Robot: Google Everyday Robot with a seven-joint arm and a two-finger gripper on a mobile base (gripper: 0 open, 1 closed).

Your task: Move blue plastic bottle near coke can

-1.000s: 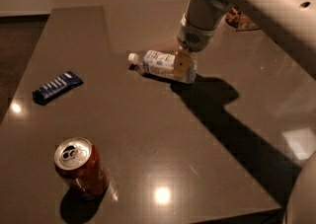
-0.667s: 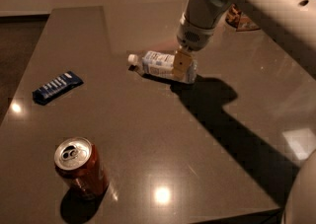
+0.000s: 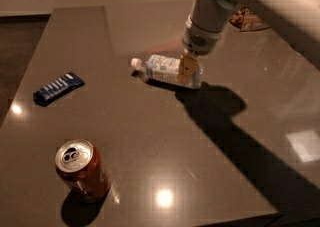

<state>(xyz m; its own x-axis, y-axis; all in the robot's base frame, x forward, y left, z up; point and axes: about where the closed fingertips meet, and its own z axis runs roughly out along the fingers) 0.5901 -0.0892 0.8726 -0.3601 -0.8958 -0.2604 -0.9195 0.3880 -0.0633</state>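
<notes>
The blue plastic bottle is on its side just above the brown table, toward the back centre, with its white cap pointing left. My gripper comes down from the upper right and sits on the bottle's right end, over its base. The coke can stands upright near the front left, well apart from the bottle. The bottle is held just off the table surface.
A flat dark-blue snack wrapper lies at the left side of the table. A snack bag lies at the back right, partly behind my arm. The table's front edge runs close below the can.
</notes>
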